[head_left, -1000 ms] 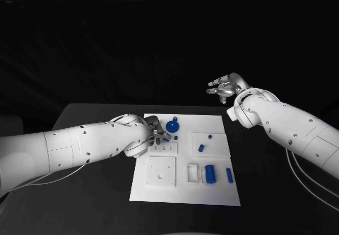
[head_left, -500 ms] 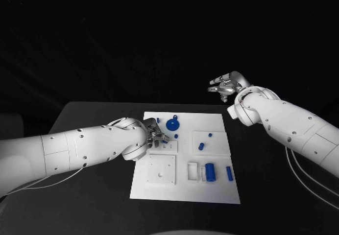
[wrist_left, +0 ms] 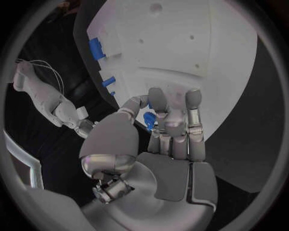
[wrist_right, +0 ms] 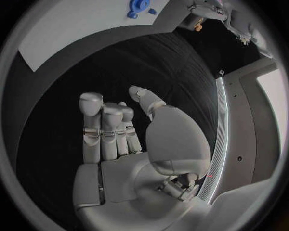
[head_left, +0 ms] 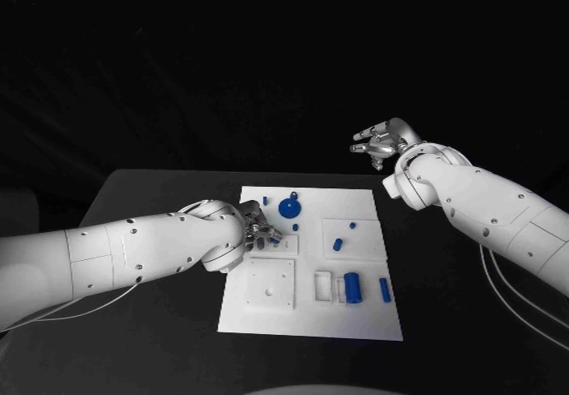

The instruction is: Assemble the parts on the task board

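The white task board (head_left: 311, 322) lies mid-table. My left hand (head_left: 260, 233) hovers low over its left side, above a oblong white block (head_left: 270, 285). In the left wrist view my left hand (wrist_left: 163, 144) pinches a small blue part (wrist_left: 148, 120) between thumb and fingers. On the board are a blue gear-like disc (head_left: 290, 211), a small blue peg (head_left: 338, 244), a blue cylinder (head_left: 352, 289) and a slim blue bar (head_left: 386, 292). My right hand (head_left: 381, 141) is raised beyond the table's back right, its fingers apart and empty; the right wrist view shows this hand (wrist_right: 120, 134) holding nothing.
The black table (head_left: 154, 189) surrounds the board with bare room on both sides. In the right wrist view a corner of the board (wrist_right: 78, 29) with the blue disc (wrist_right: 138, 6) is far from my right hand.
My left hand has drawn slightly back toward the board's left side with the small blue part still in it. My right hand has hardly moved.
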Robot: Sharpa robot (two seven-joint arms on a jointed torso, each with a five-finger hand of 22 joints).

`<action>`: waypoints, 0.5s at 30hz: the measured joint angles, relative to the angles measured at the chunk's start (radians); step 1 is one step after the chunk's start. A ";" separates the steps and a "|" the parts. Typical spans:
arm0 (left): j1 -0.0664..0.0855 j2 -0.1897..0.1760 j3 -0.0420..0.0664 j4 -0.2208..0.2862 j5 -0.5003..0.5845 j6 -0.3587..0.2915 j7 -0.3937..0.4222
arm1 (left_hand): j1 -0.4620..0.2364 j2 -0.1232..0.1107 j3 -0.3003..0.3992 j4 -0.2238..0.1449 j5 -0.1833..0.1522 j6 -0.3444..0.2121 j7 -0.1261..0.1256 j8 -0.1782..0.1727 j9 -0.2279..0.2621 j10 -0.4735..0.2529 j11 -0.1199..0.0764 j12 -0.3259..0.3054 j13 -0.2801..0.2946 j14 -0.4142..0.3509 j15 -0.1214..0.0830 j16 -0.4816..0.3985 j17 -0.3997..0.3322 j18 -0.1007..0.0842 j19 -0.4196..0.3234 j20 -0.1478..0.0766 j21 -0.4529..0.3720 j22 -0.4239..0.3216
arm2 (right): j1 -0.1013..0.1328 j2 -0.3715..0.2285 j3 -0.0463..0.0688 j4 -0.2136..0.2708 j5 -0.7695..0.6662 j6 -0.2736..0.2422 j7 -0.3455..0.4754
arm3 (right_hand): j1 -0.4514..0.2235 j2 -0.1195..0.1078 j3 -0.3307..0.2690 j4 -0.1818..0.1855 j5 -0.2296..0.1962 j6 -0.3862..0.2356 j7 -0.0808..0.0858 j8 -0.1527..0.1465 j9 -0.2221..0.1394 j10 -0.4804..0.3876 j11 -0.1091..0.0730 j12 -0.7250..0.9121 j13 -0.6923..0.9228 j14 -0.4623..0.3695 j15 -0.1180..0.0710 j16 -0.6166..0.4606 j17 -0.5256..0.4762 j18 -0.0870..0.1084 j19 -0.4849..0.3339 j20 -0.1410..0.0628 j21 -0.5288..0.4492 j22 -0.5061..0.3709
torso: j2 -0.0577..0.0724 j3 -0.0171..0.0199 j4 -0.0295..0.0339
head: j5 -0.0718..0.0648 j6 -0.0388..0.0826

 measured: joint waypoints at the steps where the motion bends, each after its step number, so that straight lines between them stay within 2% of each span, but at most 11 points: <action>1: 0.000 -0.001 0.000 0.001 0.000 0.000 0.000 | 0.001 0.001 0.000 0.000 0.000 0.000 0.000 -0.001 0.000 0.000 0.000 0.000 0.000 0.000 0.000 0.000 0.000 0.000 0.000 0.000 0.000 0.000 | 0.000 0.000 0.000 0.000 0.000 0.000 0.000 | 0.000 0.000 0.000 0.000 0.000 0.000 0.000 0.000 0.000 0.000 0.000 0.000 0.000 0.000 0.000 0.000 0.000 0.000 0.000 0.000 0.000 0.000 | 0.000 0.0000 0.0000 | 0.000 0.000; 15: -0.008 0.004 0.000 -0.007 -0.018 0.002 -0.002 | 0.003 0.003 0.005 0.002 -0.011 0.000 0.000 0.002 -0.013 0.000 0.000 0.000 -0.003 0.000 0.001 0.000 -0.013 0.000 0.000 0.000 0.000 0.000 | 0.000 -0.001 0.000 0.000 0.000 0.002 -0.001 | 0.000 0.000 0.000 0.000 0.000 0.000 0.000 0.000 0.000 0.000 0.000 0.000 -0.001 0.000 0.000 0.000 -0.001 0.000 0.000 0.000 0.000 0.000 | 0.000 0.0005 0.0000 | 0.001 0.000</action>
